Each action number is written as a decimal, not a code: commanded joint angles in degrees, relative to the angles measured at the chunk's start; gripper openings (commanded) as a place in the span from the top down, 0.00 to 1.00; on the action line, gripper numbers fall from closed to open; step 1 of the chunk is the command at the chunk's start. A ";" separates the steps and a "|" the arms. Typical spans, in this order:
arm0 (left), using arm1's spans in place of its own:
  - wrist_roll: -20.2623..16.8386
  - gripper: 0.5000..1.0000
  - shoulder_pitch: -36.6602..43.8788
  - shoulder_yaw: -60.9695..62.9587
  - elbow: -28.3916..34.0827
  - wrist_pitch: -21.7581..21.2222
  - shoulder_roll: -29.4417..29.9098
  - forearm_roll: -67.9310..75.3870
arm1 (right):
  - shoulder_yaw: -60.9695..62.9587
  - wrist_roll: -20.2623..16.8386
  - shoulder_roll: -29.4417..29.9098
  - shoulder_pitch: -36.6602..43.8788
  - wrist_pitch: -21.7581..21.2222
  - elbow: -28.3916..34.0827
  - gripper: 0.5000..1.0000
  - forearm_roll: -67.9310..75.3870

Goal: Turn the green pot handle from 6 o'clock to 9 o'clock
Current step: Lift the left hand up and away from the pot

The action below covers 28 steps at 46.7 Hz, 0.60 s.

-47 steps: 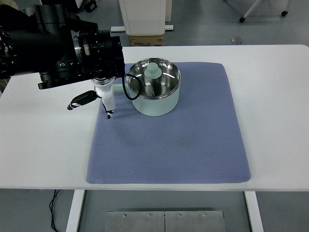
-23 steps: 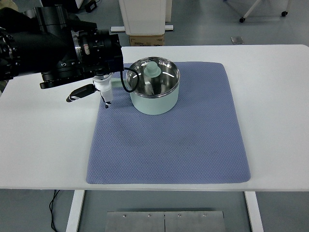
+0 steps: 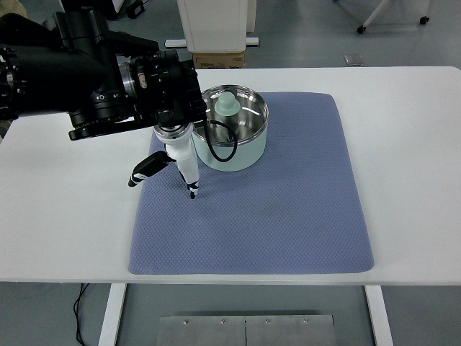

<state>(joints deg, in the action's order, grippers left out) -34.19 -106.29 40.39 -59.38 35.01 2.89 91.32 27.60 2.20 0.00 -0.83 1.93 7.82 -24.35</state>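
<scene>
- I see the green pot sitting on the blue mat, near the top left part of it, and the mat lies on the white table
- There is a green lid knob standing on top of the pot's glass lid
- My left hand comes in from the left side on a big black arm and sits just beside the pot, on its left front
- The white fingers point down at the mat and hold nothing, so the hand looks let go and loose
- I cannot see the pot handle at all (the arm and hand cover that side), so I cannot tell which way it points
- My guess is that the turn is done or almost done, since the hand is off the pot, but I would want a clear look at the handle to be sure
- My right hand is not in the picture
</scene>
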 commanded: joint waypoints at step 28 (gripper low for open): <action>-0.81 0.00 0.20 -12.88 9.80 -0.01 0.19 -32.59 | 0.00 0.00 0.00 0.04 0.00 0.00 0.00 0.00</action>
<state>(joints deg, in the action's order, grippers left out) -35.00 -106.20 27.49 -52.84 34.99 3.10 63.92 27.60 2.21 0.00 -0.80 1.93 7.82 -24.35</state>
